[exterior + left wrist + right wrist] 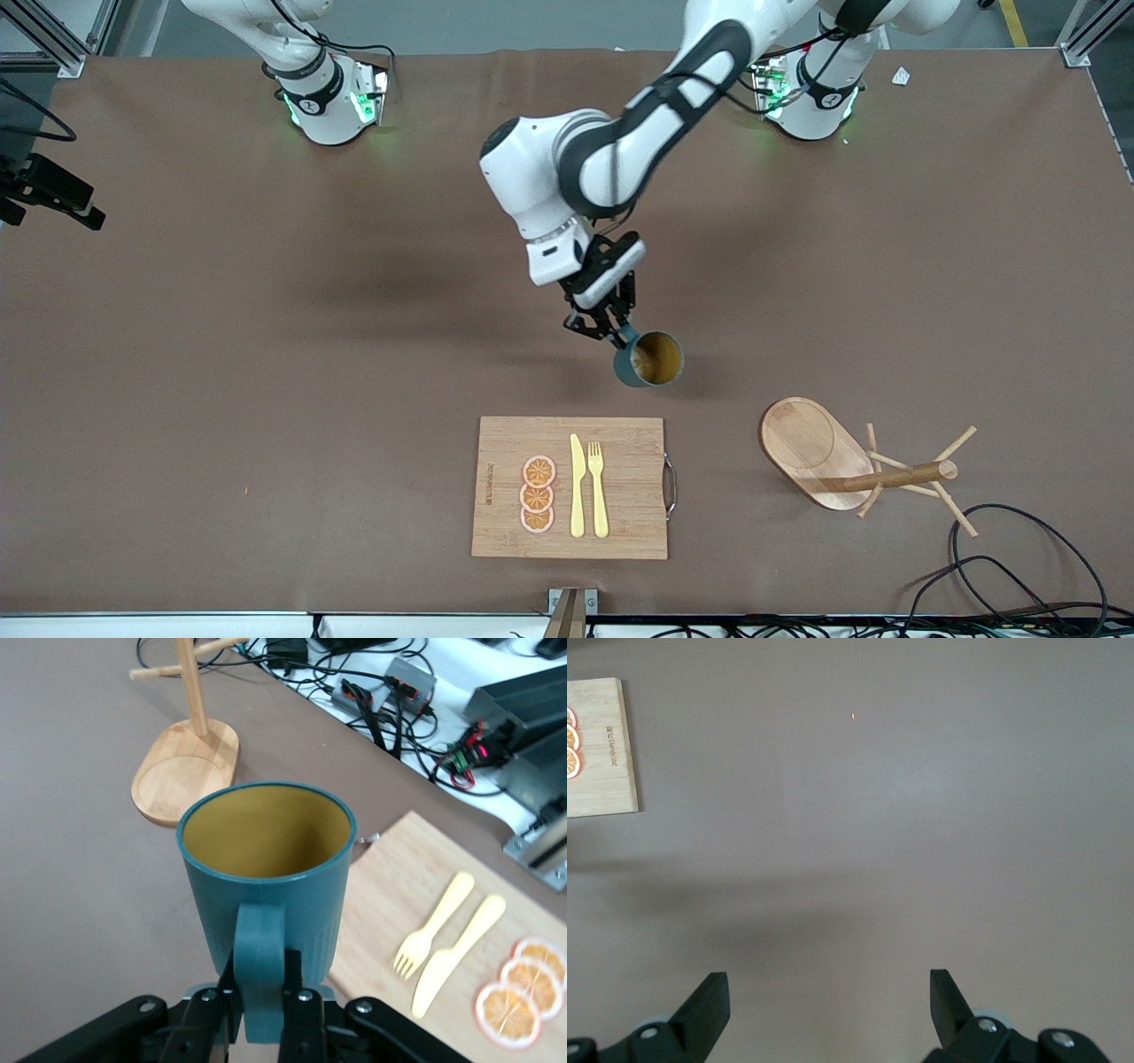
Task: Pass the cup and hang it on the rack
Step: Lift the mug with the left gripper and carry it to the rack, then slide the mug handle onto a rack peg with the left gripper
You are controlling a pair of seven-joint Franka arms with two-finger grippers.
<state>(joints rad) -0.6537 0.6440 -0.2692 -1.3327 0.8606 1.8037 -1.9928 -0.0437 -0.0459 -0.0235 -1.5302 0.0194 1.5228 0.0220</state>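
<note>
The left end effector hangs over the brown worktop near its middle, its fingers clamped on the handle of the cup. In the front view the cup shows its yellowish-brown inside, mouth turned toward the camera. It is over bare worktop, with the cutting board lying nearer the front camera than the spot below it. The left wrist view gives the grip plainly: both fingers press the teal handle from either side, and the cup's rim points away from the wrist.

The rack stands toward the left arm's end of the worktop, about level with the cutting board. Its oval base sits flat and its post is upright in the wrist view (the front view foreshortens it, so the post seems to lie over). Its pegs carry nothing.

The right end effector appears at the front view's left edge and in its own wrist view, fingers spread wide over bare worktop; the right arm waits. That view catches one corner of the cutting board with the orange slices.

On the board lie three orange slices, a yellow knife and a yellow fork. Bare worktop separates the cup from the rack, and black cables loop near the worktop edge nearest the front camera, beside the rack.
</note>
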